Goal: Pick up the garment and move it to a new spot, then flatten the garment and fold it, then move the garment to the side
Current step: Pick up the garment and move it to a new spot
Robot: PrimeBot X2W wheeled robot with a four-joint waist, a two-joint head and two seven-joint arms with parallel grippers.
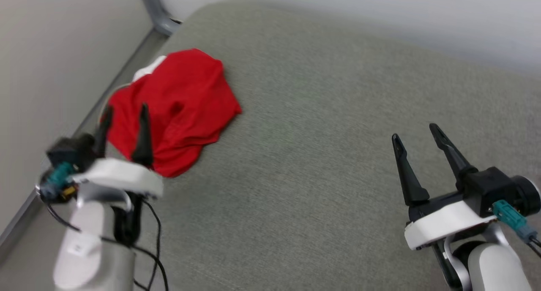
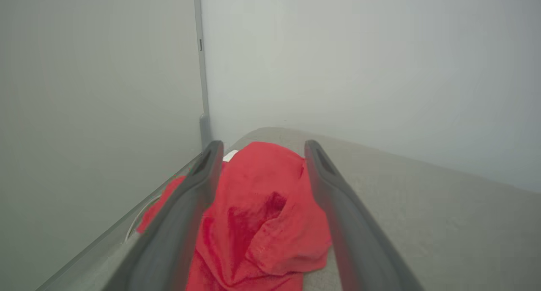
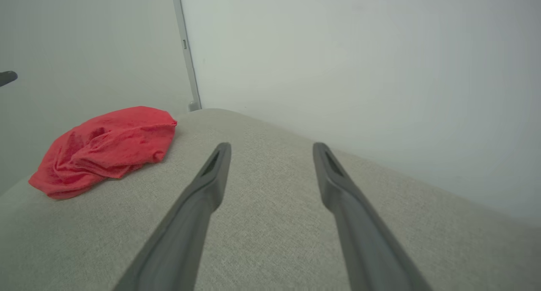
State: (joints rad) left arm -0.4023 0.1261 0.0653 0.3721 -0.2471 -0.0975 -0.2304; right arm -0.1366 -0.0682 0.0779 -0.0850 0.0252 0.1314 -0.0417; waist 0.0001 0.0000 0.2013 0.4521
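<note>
Grey fabric covers the padded surface [image 1: 317, 164] set into a corner of pale walls [image 1: 42, 50]. We see the garment [image 1: 181, 101] crumpled in a red heap at the upper left of the head view, a strip of white showing at its far edge. Our left end effector [image 1: 127, 108] hovers over its near side, fingers spread and released. Our right end effector [image 1: 414, 131] is at the lower right, well apart, also spread and holding nothing.

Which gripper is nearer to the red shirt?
Left. The left gripper is open right at the shirt, in front of its near edge; the right gripper is open far to the shirt's right, over the grey cushion.
</note>
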